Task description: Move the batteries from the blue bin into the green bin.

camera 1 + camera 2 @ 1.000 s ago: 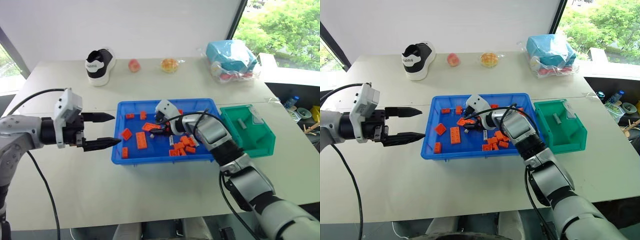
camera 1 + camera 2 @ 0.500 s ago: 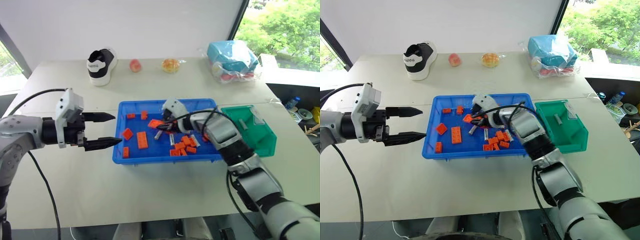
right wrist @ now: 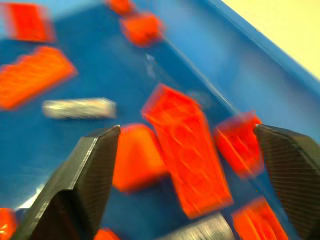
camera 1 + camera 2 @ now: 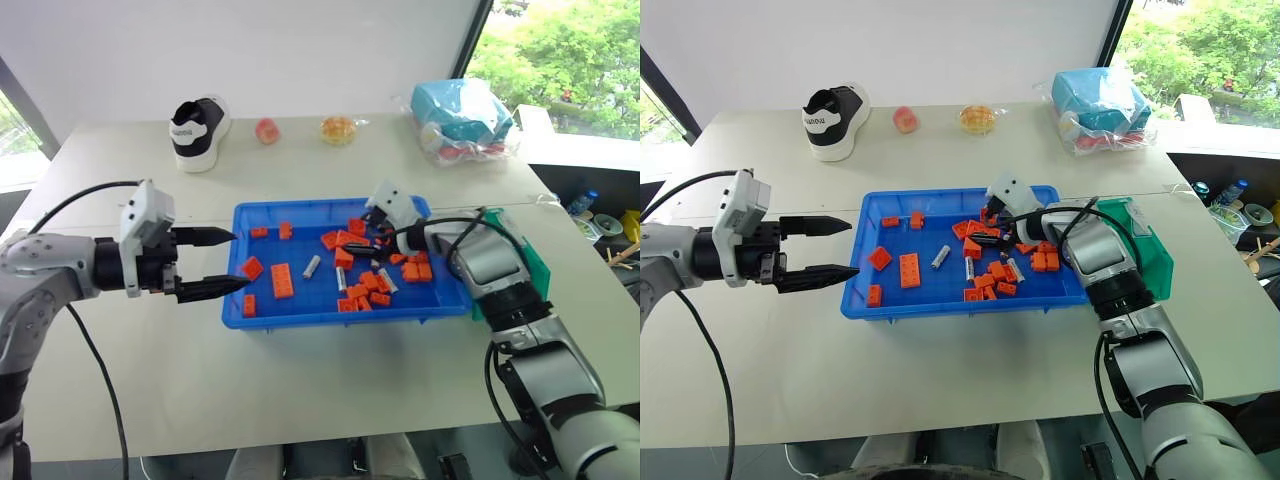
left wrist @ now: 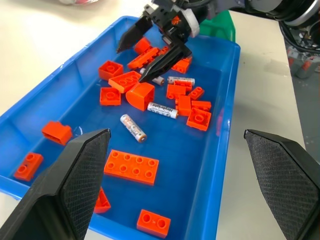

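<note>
Bright-blue shallow plastic tray (image 4: 300, 316), the blue bin, sits mid-counter (image 4: 300, 390) holding scattered orange toy bricks (image 4: 283, 280) and several thin silver-grey batteries (image 5: 133, 128); one lies near the tray's middle, others among the bricks toward the right. The right gripper (image 5: 145, 50) hangs over the tray's far right part, its black fingers (image 5: 129, 36) spread wide with nothing between them. The left gripper (image 4: 212, 262) hovers just outside the tray's left rim, fingers parted and empty. A deeper green plastic bin (image 4: 1150, 255) stands touching the tray's right end, mostly hidden by the right arm.
</note>
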Action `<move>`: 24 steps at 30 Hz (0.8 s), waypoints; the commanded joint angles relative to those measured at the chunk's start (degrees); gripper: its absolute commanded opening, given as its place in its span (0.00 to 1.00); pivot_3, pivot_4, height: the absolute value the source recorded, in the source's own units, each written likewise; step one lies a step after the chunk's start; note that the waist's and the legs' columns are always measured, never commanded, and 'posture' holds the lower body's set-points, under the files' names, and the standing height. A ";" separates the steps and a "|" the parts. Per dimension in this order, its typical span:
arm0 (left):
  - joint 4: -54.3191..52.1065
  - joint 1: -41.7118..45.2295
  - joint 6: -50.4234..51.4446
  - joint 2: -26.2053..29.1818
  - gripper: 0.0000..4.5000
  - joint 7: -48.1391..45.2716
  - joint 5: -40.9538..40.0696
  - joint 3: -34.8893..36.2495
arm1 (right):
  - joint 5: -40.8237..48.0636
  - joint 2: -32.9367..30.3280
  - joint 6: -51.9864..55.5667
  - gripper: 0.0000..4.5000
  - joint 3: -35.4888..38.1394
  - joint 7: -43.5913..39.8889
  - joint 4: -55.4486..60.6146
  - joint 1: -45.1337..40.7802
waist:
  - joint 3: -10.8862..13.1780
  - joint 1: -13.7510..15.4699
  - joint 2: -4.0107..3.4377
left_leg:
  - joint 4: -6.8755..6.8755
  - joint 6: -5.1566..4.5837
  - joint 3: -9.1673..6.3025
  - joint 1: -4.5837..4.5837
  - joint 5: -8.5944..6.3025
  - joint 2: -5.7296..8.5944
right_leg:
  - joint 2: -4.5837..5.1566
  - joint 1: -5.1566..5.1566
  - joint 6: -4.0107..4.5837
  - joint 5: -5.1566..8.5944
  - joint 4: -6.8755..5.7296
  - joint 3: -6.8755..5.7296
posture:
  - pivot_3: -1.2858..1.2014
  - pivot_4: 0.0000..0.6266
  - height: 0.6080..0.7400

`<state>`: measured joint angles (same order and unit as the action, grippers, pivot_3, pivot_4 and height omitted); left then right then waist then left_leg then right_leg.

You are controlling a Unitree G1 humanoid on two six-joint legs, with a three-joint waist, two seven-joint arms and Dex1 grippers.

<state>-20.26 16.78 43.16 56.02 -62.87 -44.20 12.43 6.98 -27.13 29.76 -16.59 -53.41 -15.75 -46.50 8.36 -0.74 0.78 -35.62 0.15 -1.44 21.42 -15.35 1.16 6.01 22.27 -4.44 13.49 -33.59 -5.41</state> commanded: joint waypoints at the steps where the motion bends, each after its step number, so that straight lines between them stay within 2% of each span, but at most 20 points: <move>1: 0.18 1.96 -1.30 0.30 1.00 -0.35 0.35 0.38 | -1.00 0.92 -9.68 0.99 -3.11 -9.44 -3.57 -6.45 | 0.03 -0.03 -0.04 | -0.01 0.00 0.00 0.00 0.00 0.00 | -0.01 0.01 0.00 0.00 -0.02 0.00 | 0.52 0.24 0.90; 4: 0.01 1.90 -1.26 0.50 1.00 -0.55 0.30 0.47 | -4.18 2.57 -18.68 0.99 -8.10 -17.67 -12.16 -11.00 | 0.07 -0.03 -0.11 | -0.02 0.00 0.00 -0.04 0.00 -0.01 | -0.05 0.02 -0.01 0.01 -0.03 -0.01 | 0.52 0.24 0.90; 6: -0.35 1.63 -1.16 0.58 1.00 -0.52 0.16 0.75 | -6.68 3.77 -24.52 0.99 -10.16 -19.99 -18.09 -13.18 | 0.06 -0.02 -0.09 | -0.03 0.00 -0.01 -0.06 0.00 -0.02 | -0.06 0.06 -0.02 0.01 -0.05 0.00 | 0.52 0.24 0.90; 10: -1.56 0.29 -0.77 0.93 1.00 -0.02 -0.16 2.07 | -11.55 7.09 -34.88 0.99 -12.47 -21.36 -30.38 -17.09 | 0.08 0.07 -0.10 | -0.07 0.05 -0.02 -0.05 0.03 -0.01 | -0.06 0.06 -0.01 0.01 -0.04 0.02 | 0.52 0.24 0.90; 13: -2.82 -1.36 -0.42 1.21 1.00 0.63 -0.58 3.56 | -16.31 8.87 -43.08 0.99 -13.90 -18.28 -39.92 -19.52 | 0.08 -0.05 -0.10 | -0.05 0.12 -0.01 -0.03 0.07 0.00 | -0.07 0.02 -0.01 0.00 -0.13 0.12 | 0.52 0.24 0.90; 17: -5.04 -4.35 0.14 1.22 1.00 1.91 -1.31 6.07 | -19.02 12.28 -46.61 0.99 -12.86 -14.53 -48.54 -22.24 | 0.08 -0.31 -0.08 | -0.03 0.23 -0.01 -0.06 0.13 0.00 | -0.07 0.10 -0.01 0.01 -0.40 0.20 | 0.52 0.24 0.90; 22: -6.68 -6.44 0.40 1.00 1.00 3.19 -1.72 7.89 | -20.22 14.58 -48.97 0.99 -11.82 -15.74 -51.56 -22.28 | 0.08 -0.28 -0.09 | 0.01 0.31 -0.02 -0.13 0.17 -0.03 | -0.09 0.10 0.00 0.01 -0.47 0.23 | 0.52 0.24 0.90; 24: -6.99 -6.77 0.42 0.99 1.00 3.57 -1.97 8.17 | -20.46 15.11 -49.33 0.87 -11.47 -16.80 -51.69 -21.71 | 0.07 -0.24 -0.08 | 0.00 0.31 -0.04 -0.14 0.17 -0.02 | -0.09 0.08 0.01 0.01 -0.47 0.23 | 0.52 0.24 0.90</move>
<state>-25.84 9.67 43.53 56.37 -59.63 -45.30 18.71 -12.93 -12.40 -18.62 -28.89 -69.31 -67.32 -67.91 8.44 -0.98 0.70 -35.62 0.46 -1.49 21.29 -15.18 1.15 5.91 22.35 -4.43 13.50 -34.05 -5.17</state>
